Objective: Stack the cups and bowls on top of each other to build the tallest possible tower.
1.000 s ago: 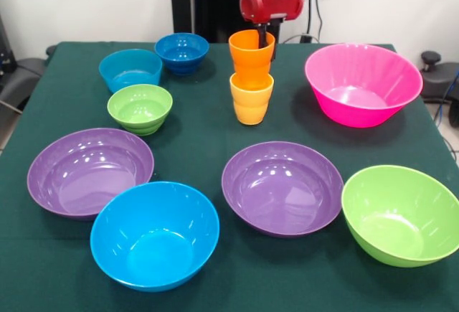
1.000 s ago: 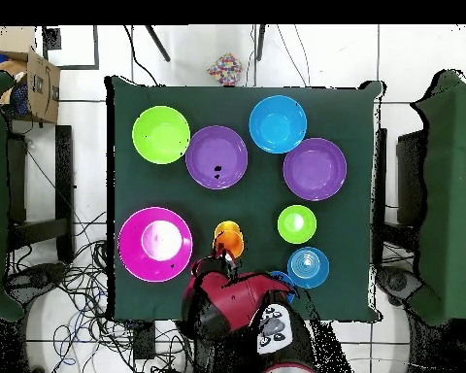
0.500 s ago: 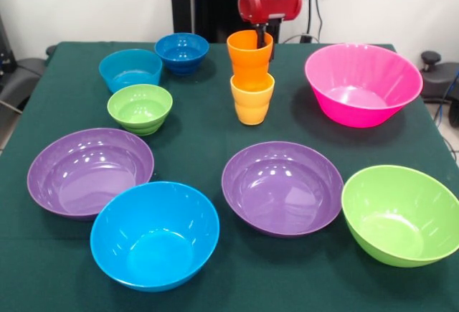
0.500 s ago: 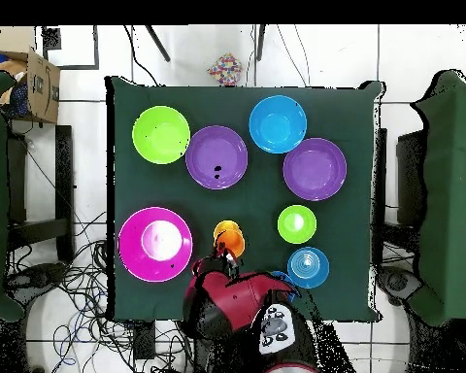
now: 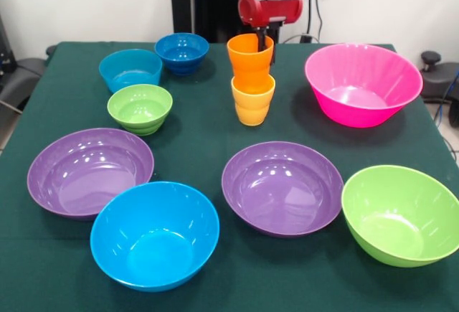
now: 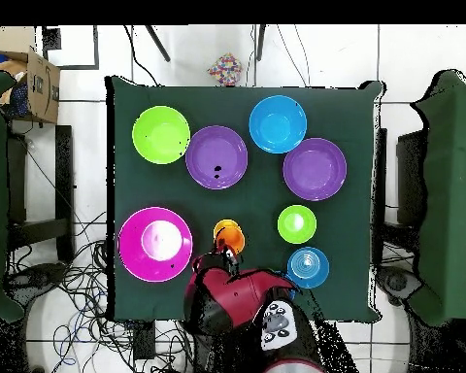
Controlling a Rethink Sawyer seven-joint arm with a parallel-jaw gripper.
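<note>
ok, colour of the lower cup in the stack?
Yellow-orange: the lower cup is paler than the orange cup sitting in it. Front view shows it best.

Quick headcount of what's on the green table (image 5: 215, 122). Cups: two total, an orange cup (image 5: 250, 57) sitting in a yellow-orange cup (image 5: 252, 102). Small bowls: three, so one small green bowl (image 5: 140, 108), one light blue bowl (image 5: 130, 69) and one dark blue bowl (image 5: 181, 52). Big bowls: five, that's two purple, a left purple bowl (image 5: 90, 171) and a right purple bowl (image 5: 282, 186), plus one big blue bowl (image 5: 154, 234), one big green bowl (image 5: 401, 214) and one pink bowl (image 5: 362, 83). So eight bowls and two cups, ten pieces all in.
</note>
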